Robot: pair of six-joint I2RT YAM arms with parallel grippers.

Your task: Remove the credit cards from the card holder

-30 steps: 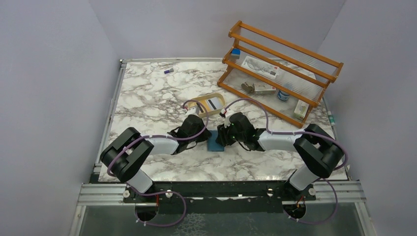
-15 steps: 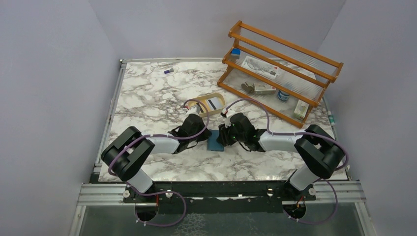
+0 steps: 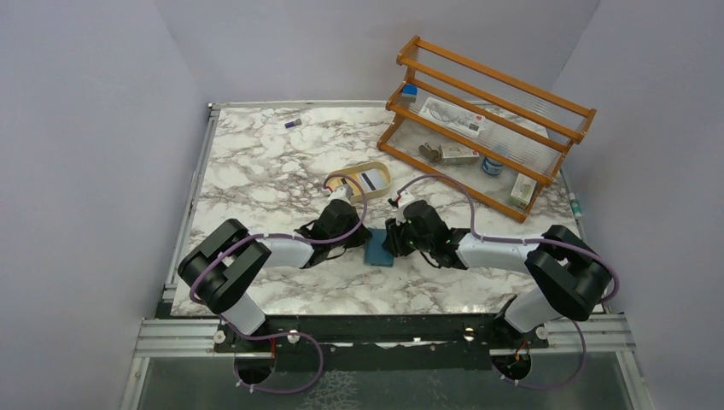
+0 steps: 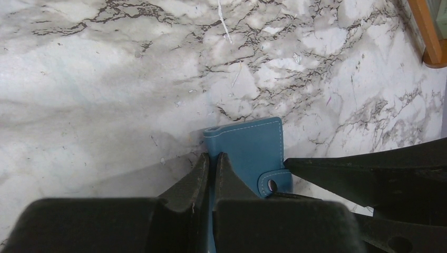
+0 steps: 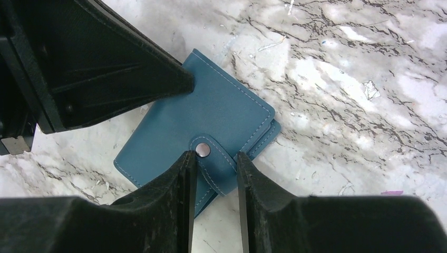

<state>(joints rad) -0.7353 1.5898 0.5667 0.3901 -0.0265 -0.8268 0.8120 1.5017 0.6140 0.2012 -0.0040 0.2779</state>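
The card holder lies shut on the marble table between the arms, its snap tab fastened. One edge is pinched in the closed left gripper, presumably to stop it sliding, while the tab is straddled by the half-open right gripper, seemingly for unsnapping. The credit cards are hidden inside, and contact with the tab cannot be made out.

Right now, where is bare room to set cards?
Bare marble lies far left, between the small purple item and the tan tray, and along the near edge before the card holder. Crowded: the middle, where the left gripper and right gripper meet at it, and by the wooden rack.
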